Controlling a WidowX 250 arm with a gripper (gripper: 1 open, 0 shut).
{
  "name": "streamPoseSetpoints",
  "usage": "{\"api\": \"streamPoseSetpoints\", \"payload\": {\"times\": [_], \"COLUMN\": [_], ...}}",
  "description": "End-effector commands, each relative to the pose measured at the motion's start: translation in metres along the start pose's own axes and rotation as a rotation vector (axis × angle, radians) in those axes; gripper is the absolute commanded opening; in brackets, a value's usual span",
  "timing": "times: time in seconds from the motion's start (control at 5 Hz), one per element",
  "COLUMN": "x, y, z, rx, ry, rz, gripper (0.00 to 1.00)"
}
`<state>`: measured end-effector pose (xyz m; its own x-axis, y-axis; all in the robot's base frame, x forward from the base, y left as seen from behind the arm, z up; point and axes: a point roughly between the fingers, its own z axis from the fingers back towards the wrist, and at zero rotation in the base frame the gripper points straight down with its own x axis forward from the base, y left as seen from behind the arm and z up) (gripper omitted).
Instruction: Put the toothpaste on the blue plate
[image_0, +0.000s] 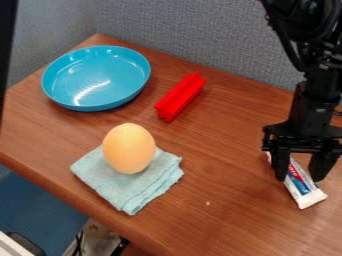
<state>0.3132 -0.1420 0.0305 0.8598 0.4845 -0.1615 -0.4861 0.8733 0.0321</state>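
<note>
The toothpaste (303, 184), a small flat white tube with red and blue print, lies on the wooden table near the picture's right edge. My black gripper (299, 168) points straight down over it, open, with one finger on each side of the tube's upper end. The fingertips sit low, close to the table. I cannot tell whether they touch the tube. The blue plate (95, 78) is at the far left of the table, with nothing in it.
A red rectangular block (179, 95) lies between the plate and the gripper. An orange egg-shaped object (128, 147) rests on a light-blue folded cloth (128, 176) at the front. The table's (227, 130) front edge is far from the toothpaste.
</note>
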Motion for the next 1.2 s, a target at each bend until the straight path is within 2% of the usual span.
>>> {"api": "streamPoseSetpoints", "payload": {"times": [0.0, 0.2, 0.4, 0.6, 1.0], "x": [0.007, 0.008, 0.009, 0.01, 0.01], "y": [-0.004, -0.003, -0.003, -0.004, 0.0], "z": [0.013, 0.013, 0.007, 0.002, 0.005], "rx": [-0.032, -0.029, -0.017, -0.011, -0.007], "ry": [-0.029, -0.03, -0.029, -0.027, -0.027], "rz": [0.019, 0.017, 0.024, 0.029, 0.021], "gripper": [1.0, 0.0, 1.0, 0.0, 0.0]}}
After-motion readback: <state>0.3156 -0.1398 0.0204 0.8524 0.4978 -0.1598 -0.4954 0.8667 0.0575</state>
